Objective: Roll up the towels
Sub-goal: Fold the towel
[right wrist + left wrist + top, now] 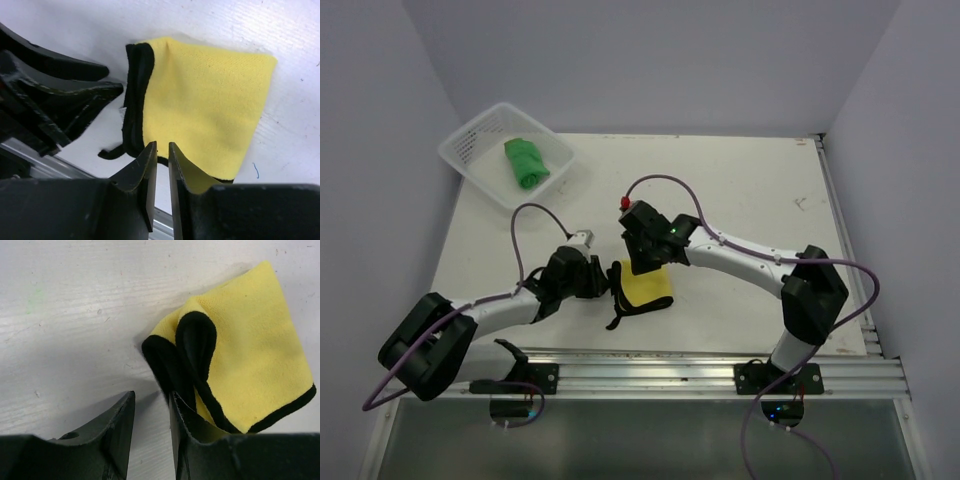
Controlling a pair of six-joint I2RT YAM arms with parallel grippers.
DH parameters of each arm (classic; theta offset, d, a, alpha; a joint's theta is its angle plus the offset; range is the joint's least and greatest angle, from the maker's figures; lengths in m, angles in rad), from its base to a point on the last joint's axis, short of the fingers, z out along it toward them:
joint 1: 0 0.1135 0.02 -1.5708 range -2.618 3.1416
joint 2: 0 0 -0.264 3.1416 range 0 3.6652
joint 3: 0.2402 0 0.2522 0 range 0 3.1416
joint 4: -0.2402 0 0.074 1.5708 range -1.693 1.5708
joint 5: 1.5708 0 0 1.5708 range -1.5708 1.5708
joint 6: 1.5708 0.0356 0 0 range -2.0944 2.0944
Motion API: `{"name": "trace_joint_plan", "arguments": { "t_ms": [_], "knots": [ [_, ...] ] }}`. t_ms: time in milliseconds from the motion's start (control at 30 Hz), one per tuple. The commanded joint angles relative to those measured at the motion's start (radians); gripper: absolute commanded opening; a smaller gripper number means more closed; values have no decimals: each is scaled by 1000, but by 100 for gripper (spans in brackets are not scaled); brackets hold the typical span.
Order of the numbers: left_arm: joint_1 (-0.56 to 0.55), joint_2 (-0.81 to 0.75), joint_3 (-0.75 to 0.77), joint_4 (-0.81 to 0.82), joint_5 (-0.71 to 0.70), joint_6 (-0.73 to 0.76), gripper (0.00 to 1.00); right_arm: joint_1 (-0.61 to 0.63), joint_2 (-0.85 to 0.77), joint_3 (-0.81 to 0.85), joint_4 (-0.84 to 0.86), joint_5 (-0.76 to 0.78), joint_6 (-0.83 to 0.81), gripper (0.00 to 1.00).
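1. The yellow towel (646, 288) lies folded on the white bench (750, 190), near its near edge and about the middle, between the two arms.
2. Its yellow face is up. The black reverse shows along the hem and in a curled fold at its left end, and a thin black strip trails from the near left corner.
3. The left gripper (607, 280) sits low at the towel's left end. Its fingers (117, 430) are spread a little, with bare bench showing through the gap. One finger overlaps the black fold, but nothing lies between the two.
4. The right gripper (642, 262) reaches in from the right over the towel's far edge. In its wrist view its fingers (140, 185) stand only narrowly apart, their tips at the black hem. Bench shows through the slit, and no cloth is seen pinched.
5. The green towel (526, 162) lies rolled up inside the white mesh basket (452, 152) at the far left corner of the bench, well apart from both grippers.
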Motion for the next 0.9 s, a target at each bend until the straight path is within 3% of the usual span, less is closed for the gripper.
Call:
{"name": "trace_joint_plan", "arguments": {
  "t_ms": [0, 367, 867],
  "knots": [
    [-5, -42, -3, -59, -31, -6, 38, 4, -23, -94, 64, -10, 11, 18],
    [-5, -246, 36, -99, -26, 13, 39, 51, 3, -144, 165, -63, 14, 21],
    [-17, -137, 9, 31, 46, 13, 40, 89, 106, -130, 190, -53, 34, 24]
  ]
}}
